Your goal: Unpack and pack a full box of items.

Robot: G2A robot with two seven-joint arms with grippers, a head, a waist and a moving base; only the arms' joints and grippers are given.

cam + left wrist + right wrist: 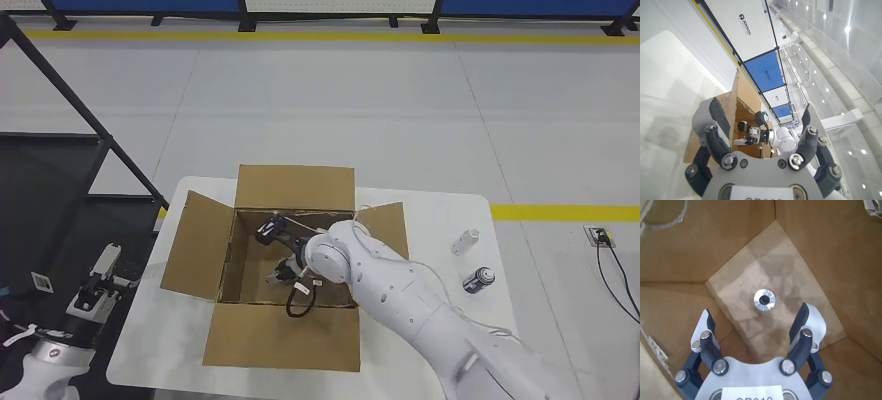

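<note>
An open cardboard box point(296, 186) stands on the white table point(440, 215) with its flaps folded out. My right gripper point(283, 270) is down inside it, open, with nothing between its fingers. In the right wrist view the right gripper point(755, 308) hovers just short of a round silver item with a dark centre point(764, 299) on the box floor point(783, 262). My left gripper point(761, 106) is open and empty, off the table's left side, facing the box point(745, 102) and the right gripper point(740, 134) inside it.
A small white bottle point(465, 241) and a dark can point(478, 280) stand on the table to the right of the box. A black frame point(110, 150) runs along the left, beside the table.
</note>
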